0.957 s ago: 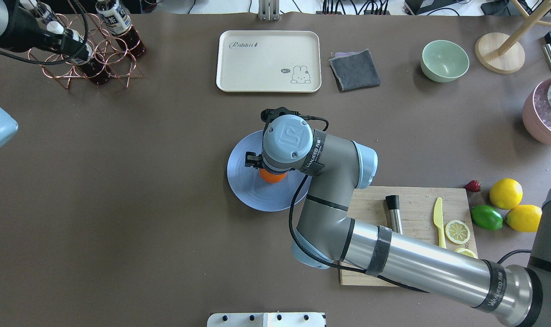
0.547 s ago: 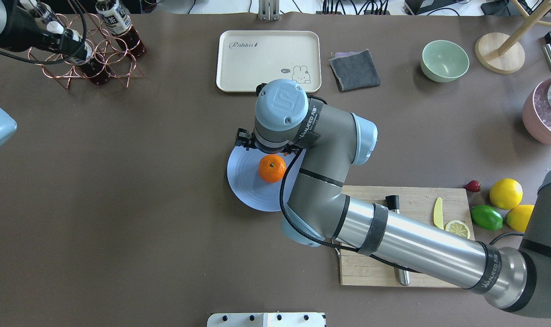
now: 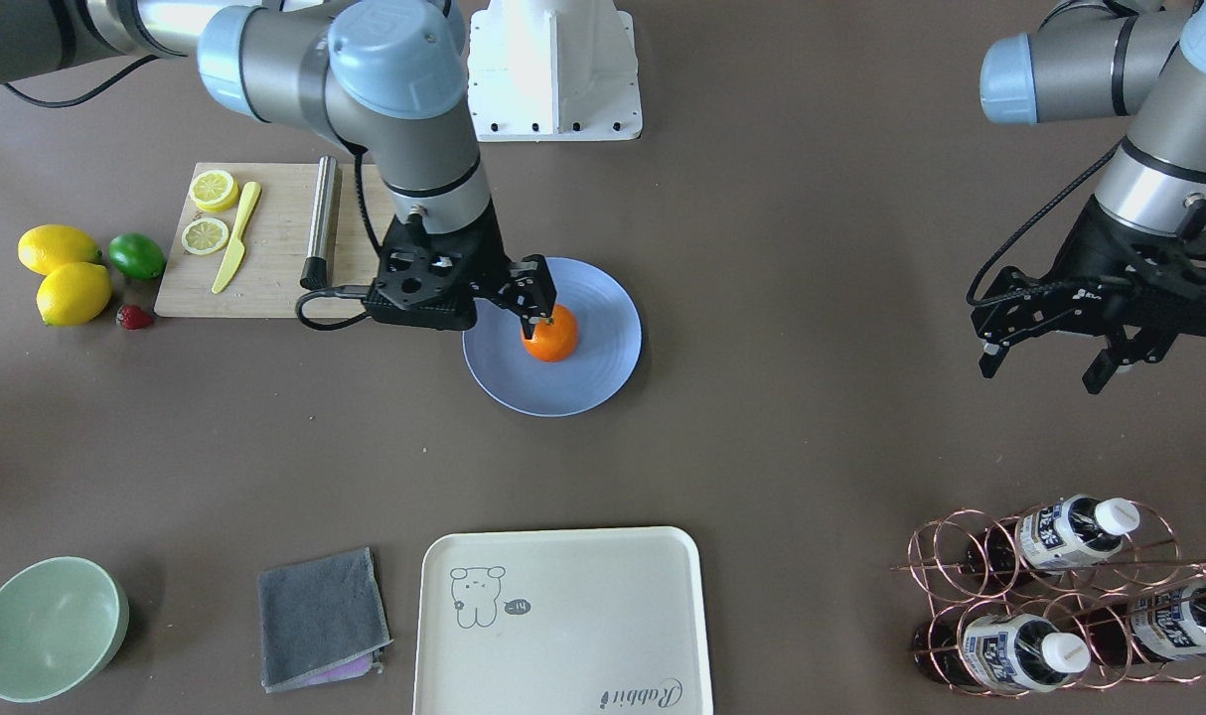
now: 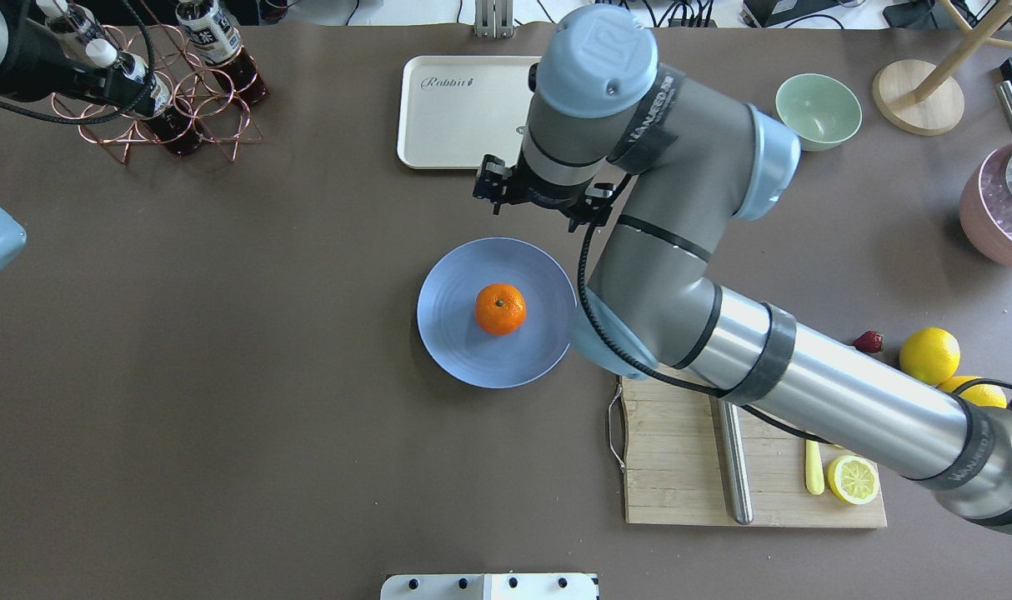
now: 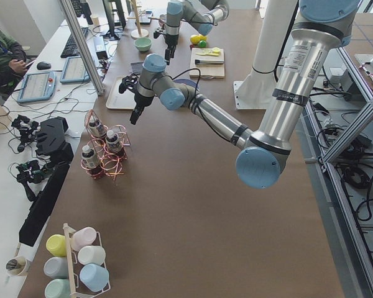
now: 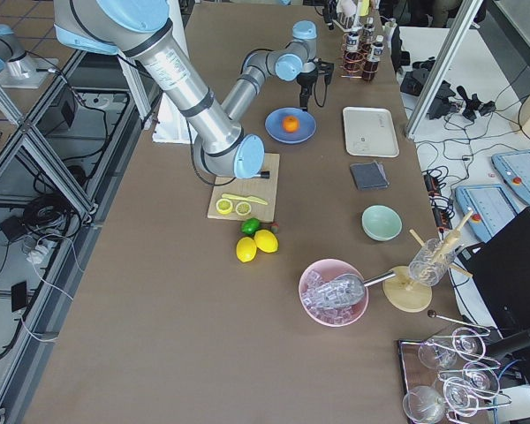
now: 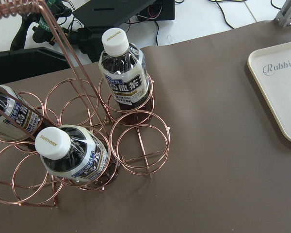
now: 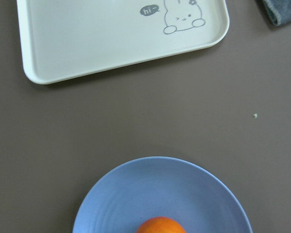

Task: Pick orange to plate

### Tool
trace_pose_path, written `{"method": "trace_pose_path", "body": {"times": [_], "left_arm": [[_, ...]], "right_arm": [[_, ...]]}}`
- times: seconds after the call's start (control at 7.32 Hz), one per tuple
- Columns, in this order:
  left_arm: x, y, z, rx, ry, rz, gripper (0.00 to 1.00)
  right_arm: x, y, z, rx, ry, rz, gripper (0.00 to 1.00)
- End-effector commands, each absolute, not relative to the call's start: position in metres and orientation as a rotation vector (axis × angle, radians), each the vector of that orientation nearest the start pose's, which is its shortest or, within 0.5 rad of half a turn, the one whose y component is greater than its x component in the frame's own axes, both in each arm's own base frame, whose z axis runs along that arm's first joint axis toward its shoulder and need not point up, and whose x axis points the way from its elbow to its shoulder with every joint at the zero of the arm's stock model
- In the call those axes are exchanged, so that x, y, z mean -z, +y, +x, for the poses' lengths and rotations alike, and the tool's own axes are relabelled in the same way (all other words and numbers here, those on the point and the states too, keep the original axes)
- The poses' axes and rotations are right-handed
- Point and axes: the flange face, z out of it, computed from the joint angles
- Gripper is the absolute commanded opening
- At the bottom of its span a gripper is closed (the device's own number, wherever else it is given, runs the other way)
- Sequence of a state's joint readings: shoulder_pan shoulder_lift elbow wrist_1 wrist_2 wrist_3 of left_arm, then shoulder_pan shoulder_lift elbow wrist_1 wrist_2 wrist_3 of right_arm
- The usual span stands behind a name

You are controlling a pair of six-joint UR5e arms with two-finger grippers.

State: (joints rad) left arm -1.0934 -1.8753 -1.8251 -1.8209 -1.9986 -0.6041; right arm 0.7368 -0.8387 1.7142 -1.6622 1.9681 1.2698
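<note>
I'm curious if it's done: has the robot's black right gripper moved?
Yes. The black right gripper left the round light-blue plate, going toward the cream rectangular tray, away from the robot.

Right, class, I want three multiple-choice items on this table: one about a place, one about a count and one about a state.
1. Where is the orange?
A. on the cutting board
B. on the blue plate
C. in the green bowl

2. How many whole lemons lie by the lime?
A. one
B. two
C. four

3. What state is the right hand in?
A. shut on the orange
B. open and empty
C. holding the knife

Answers:
1. B, because the fruit sits near the plate's middle.
2. B, because two yellow fruits lie next to the green one.
3. B, because its fingers are spread with nothing between them and the orange rests free on the plate.
</note>
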Motion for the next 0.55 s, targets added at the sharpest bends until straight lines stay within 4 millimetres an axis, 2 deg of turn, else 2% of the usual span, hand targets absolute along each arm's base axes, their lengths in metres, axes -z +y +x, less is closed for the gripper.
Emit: {"method": "trace_pose_path", "body": {"times": [0.0, 0.14, 0.27, 0.41], "left_arm": [[-0.370, -0.565, 0.188, -0.076, 0.732, 0.453, 0.98], [-0.377, -0.557, 0.186, -0.117, 0.760, 0.411, 0.98], [-0.379, -0.560, 0.167, -0.126, 0.786, 0.396, 0.98], [-0.404, -0.553, 0.146, -0.134, 0.774, 0.375, 0.98]], "right_arm": [[-0.264, -0.548, -0.321, -0.170, -0.810, 0.057, 1.00], [-0.300, -0.561, -0.277, -0.133, -0.796, 0.056, 1.00], [-0.338, -0.569, -0.228, -0.093, -0.783, 0.058, 1.00], [-0.392, -0.569, -0.168, -0.039, -0.770, 0.056, 1.00]]}}
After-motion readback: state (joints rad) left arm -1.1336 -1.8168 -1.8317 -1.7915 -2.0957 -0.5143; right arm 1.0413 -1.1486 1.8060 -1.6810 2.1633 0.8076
